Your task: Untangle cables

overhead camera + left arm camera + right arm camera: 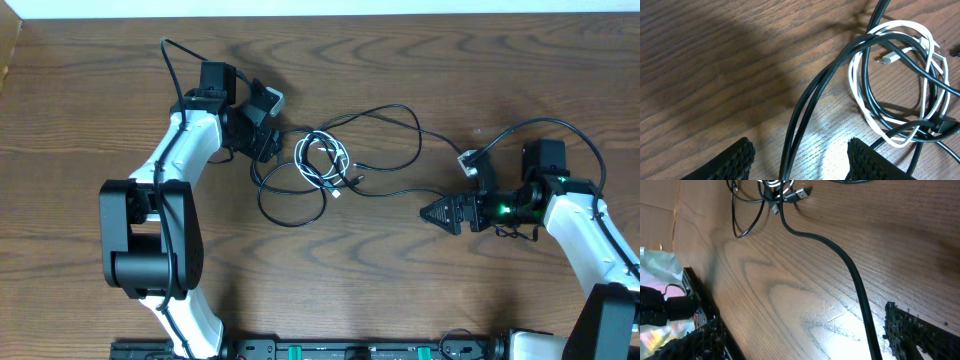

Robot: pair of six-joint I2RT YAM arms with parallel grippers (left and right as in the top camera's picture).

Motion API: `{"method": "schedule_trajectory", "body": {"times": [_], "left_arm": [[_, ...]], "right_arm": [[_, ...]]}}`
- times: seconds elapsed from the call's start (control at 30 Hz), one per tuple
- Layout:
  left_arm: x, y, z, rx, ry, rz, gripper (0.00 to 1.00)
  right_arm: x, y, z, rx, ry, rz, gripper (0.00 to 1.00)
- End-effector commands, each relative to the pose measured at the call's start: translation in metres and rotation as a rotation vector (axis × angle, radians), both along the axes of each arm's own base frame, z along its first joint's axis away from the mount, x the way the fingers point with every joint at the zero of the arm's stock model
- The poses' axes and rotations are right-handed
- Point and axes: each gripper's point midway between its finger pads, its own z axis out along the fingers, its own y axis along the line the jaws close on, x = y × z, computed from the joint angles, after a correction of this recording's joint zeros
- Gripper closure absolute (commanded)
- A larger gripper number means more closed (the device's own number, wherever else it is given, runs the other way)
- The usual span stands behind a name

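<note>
The cables lie tangled at the table's middle. A white cable (318, 150) sits in small loops, and black cables (400, 112) thread through it and spread right and down (290, 218). My left gripper (266, 138) is open just left of the tangle. In the left wrist view two black strands (805, 107) run between its open fingers (800, 160), with the white loops and plug (886, 60) beyond. My right gripper (440, 212) is open low at the end of a black cable. That cable (855, 280) passes between its fingers (805, 340).
The wooden table's far edge (330, 15) runs along the top. A black equipment rail (330, 350) lies along the front edge. Thick black robot wires (560, 125) arc over each arm. Crinkled foil and gear (655, 265) show at the left of the right wrist view.
</note>
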Motion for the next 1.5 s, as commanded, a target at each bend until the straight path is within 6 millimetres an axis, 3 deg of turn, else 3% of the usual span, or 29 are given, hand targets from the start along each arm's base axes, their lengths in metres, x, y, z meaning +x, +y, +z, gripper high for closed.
{"method": "schedule_trajectory", "body": {"times": [0.0, 0.47, 0.67, 0.7, 0.77, 0.87, 1.1, 1.23, 1.47], "left_arm": [[-0.001, 0.001, -0.004, 0.017, 0.003, -0.005, 0.4], [-0.01, 0.003, -0.045, 0.029, 0.091, -0.003, 0.46], [-0.01, 0.003, -0.045, 0.03, 0.09, -0.003, 0.62], [-0.01, 0.003, -0.045, 0.029, 0.09, -0.002, 0.67], [-0.01, 0.003, -0.045, 0.024, 0.097, 0.016, 0.9], [-0.011, -0.004, -0.041, -0.03, 0.117, 0.051, 0.92], [-0.012, -0.046, 0.005, -0.328, 0.124, 0.043, 0.92], [-0.011, -0.071, 0.052, -0.535, 0.104, 0.017, 0.92], [-0.004, -0.092, 0.125, -0.807, 0.106, 0.04, 0.92]], "right_arm": [[0.001, 0.006, 0.01, 0.024, -0.038, 0.024, 0.01], [0.001, 0.006, 0.01, 0.028, -0.039, 0.024, 0.01], [0.001, 0.007, 0.011, 0.035, -0.04, 0.025, 0.01], [0.001, 0.007, 0.011, 0.035, -0.04, 0.025, 0.01], [0.001, 0.007, 0.011, 0.034, -0.042, 0.025, 0.01], [0.002, 0.007, 0.011, 0.033, -0.044, 0.025, 0.01], [0.003, 0.006, 0.011, 0.028, -0.051, 0.024, 0.01], [0.003, 0.005, 0.01, 0.017, -0.049, 0.023, 0.01], [0.003, 0.005, 0.01, 0.017, -0.049, 0.023, 0.01]]}}
